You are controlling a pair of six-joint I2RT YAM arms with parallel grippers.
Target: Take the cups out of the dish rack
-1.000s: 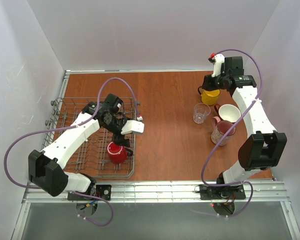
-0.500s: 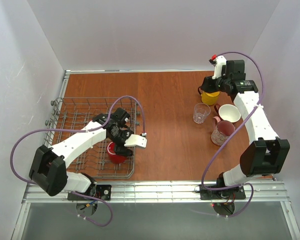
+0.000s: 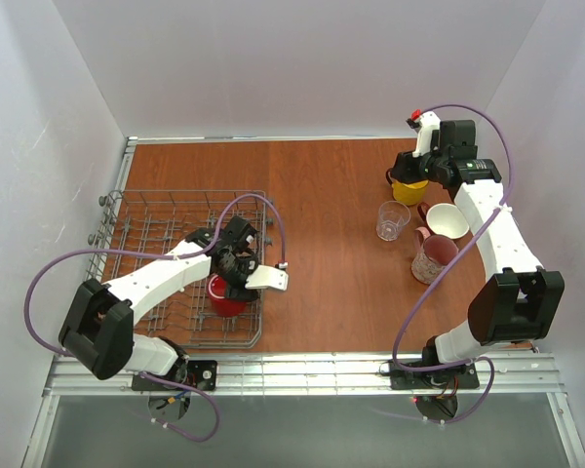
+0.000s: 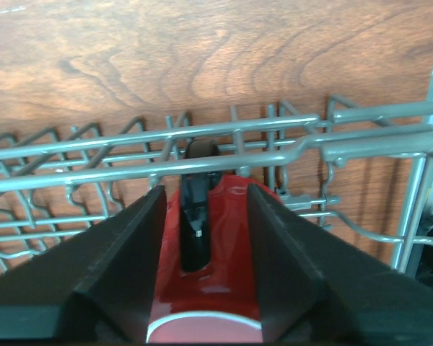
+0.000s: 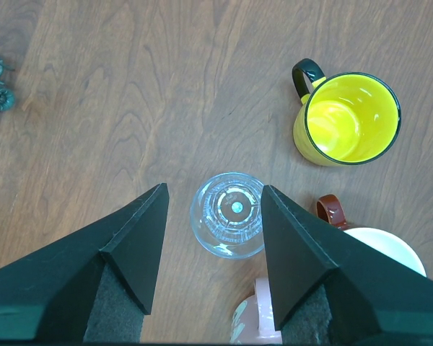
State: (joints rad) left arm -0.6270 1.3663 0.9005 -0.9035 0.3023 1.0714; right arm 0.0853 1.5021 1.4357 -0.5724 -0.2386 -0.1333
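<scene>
Between the spread, wedge-shaped black fingers of the left gripper (image 4: pixel 206 216) sits the glossy red mug (image 4: pixel 231 241), its black handle (image 4: pixel 196 223) on the far side. It is low inside the grey wire dish rack (image 3: pixel 136 224). The jaws are open, probably straddling it for a grasp. The right gripper (image 5: pixel 214 191) hovers open and empty. Just below it a ribbed clear glass tumbler (image 5: pixel 229 214) stands on the wood-grain table (image 5: pixel 94 86), with a smooth yellow mug (image 5: pixel 346 119) beyond.

A reddish-brown wood-grain tabletop (image 3: pixel 322 195) stood boxed in by smooth white panel walls (image 3: pixel 302 68).
The light was soft and even. A silver metal rail frame (image 3: pixel 312 372) ran along the near edge, and a dull grey floor (image 3: pixel 302 434) showed below it.
</scene>
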